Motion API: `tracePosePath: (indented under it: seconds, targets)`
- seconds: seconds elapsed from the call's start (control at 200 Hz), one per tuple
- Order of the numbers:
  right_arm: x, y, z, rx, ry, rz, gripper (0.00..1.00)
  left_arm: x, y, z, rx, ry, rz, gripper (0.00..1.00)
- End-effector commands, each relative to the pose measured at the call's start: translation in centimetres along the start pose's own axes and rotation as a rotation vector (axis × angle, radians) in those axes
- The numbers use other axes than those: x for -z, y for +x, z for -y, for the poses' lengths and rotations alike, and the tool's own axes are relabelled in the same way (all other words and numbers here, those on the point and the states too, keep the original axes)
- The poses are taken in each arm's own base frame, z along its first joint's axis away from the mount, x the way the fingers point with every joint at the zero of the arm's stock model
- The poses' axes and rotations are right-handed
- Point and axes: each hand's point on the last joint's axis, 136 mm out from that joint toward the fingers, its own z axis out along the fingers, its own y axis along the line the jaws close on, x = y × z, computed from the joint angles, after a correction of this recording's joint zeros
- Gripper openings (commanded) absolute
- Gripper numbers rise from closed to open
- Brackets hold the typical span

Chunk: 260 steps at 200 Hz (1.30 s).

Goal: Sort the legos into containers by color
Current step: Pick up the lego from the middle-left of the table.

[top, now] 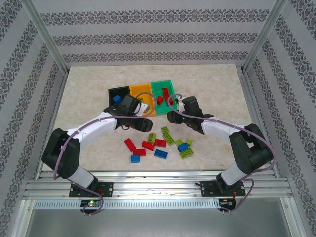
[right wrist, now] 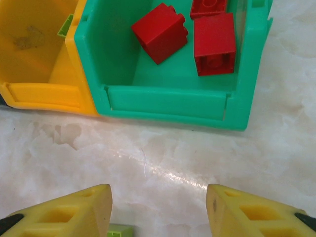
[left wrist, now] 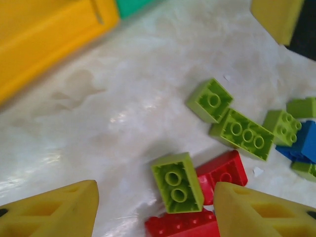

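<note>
- Pale marble-patterned worktop (top: 212, 84) spreads beneath both sets of jaws, catching soft glare.
- Grey-striped, ornamented walls (top: 148, 29) rise beyond and beside the jaws.
- Aluminium frame posts (top: 48, 37) stand at the corners.

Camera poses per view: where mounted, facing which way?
Top external: above, behind the bases, looking down on the table; left arm, right arm show.
Left wrist: on the left arm, facing down at loose bricks; left fingers below.
Right wrist: facing the green bin holding red bricks; right fingers below.
Both wrist views share the orange bin.

No readable writing, seemingly (wrist views blur).
</note>
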Motion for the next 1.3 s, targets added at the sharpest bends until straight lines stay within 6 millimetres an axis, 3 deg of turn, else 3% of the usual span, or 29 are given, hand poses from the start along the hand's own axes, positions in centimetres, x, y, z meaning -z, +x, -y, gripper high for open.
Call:
tracePosePath:
  seconds: [0.0,0.29,0.724,0.889,1.294]
  targets:
    - [0.7,-0.8,-0.2,-0.002,0.0,0.041,0.54,-2.2,1.2,1.5,-0.054,0.056,-0.049,0.63]
    - [0.8,-0.8,-0.2,-0.001,0.002,0.043,0.54,-5.7,4.1,1.9,-0.059,0.022,-0.181,0.64]
    - [0.6,-0.7,0.0,-0.007,0.003,0.04,0.54,-7.5,5.2,0.9,-0.039,-0.043,-0.253,0.61]
    - [0.5,-0.7,-0.1,-0.008,-0.001,0.041,0.54,-7.3,4.8,0.9,-0.038,-0.05,-0.24,0.5]
    - [0.4,-0.6,-0.1,-0.01,-0.003,0.033,0.54,-6.1,1.8,1.2,-0.023,-0.049,-0.141,0.4]
